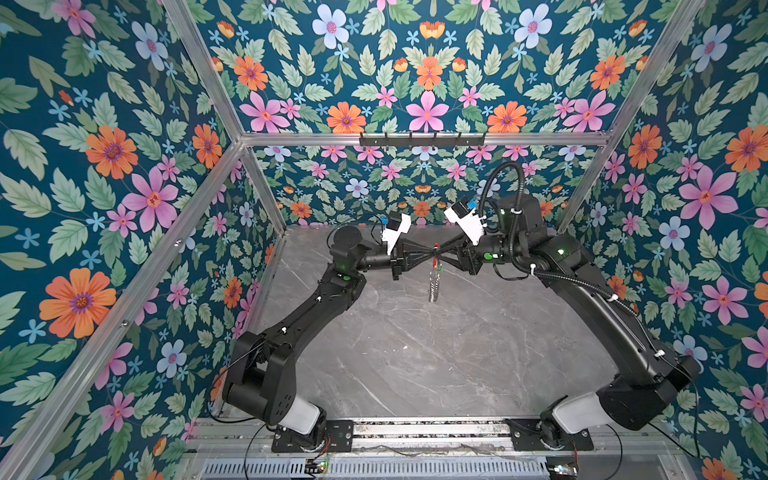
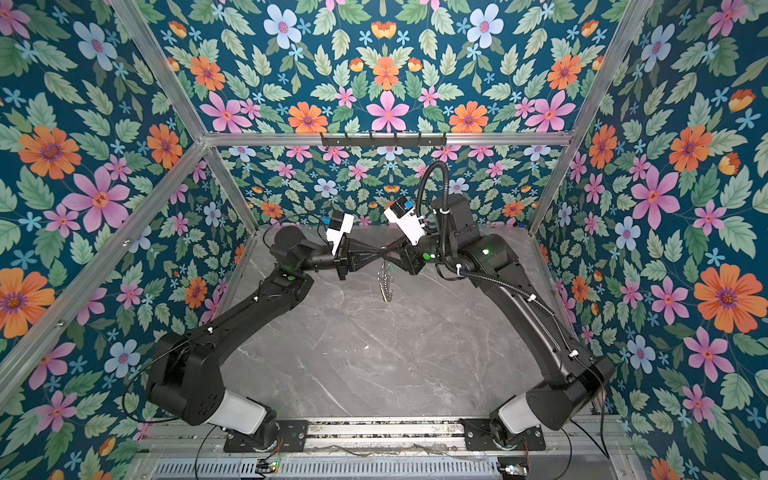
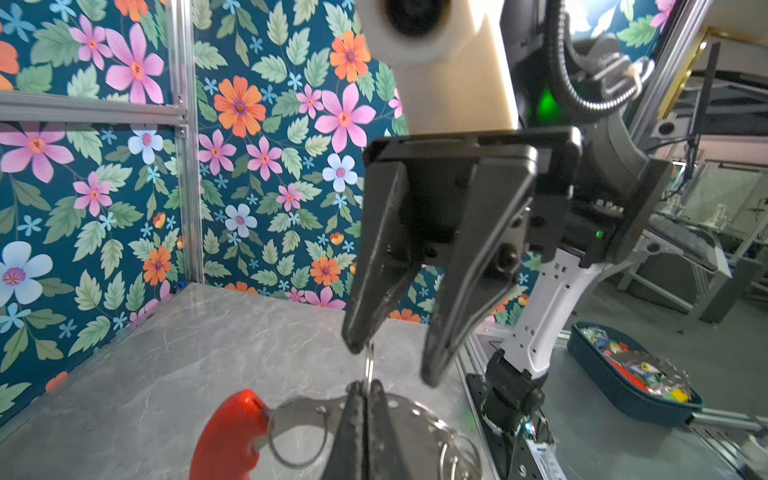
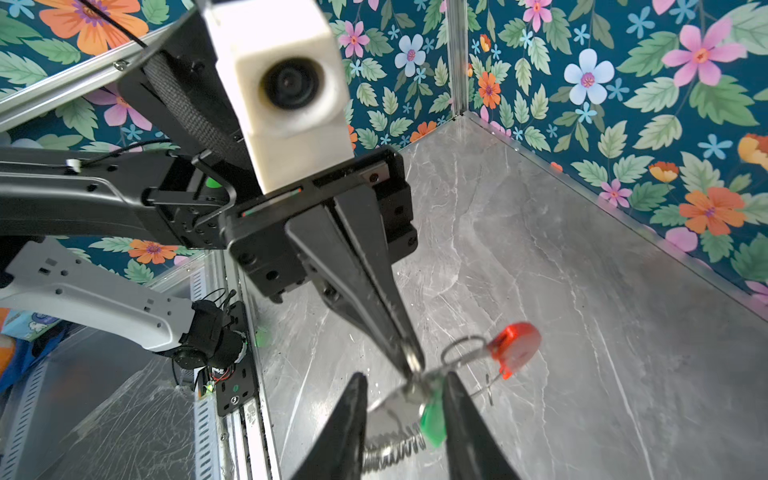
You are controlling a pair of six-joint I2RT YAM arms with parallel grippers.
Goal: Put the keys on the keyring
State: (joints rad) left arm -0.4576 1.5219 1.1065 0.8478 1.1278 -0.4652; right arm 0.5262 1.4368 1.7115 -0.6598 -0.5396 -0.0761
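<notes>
Left gripper (image 3: pixel 365 388): you have it clamped on the keyring (image 3: pixel 299 409).
Right gripper (image 4: pixel 405 378): jaws apart around the keyring.
Key (image 4: pixel 432 419): green, against the keyring, between those jaws.

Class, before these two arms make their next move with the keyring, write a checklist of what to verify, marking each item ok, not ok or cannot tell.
1. Hold: left gripper shut on the keyring: ok.
2. Release: right gripper has its jaws apart: ok.
3. Threading: green tag hooked onto a ring: cannot tell.
4. Retreat: right gripper clear of the green tag: not ok, it sits between the fingers.
5. Height: keyring hanging clear of the table: ok.
</notes>
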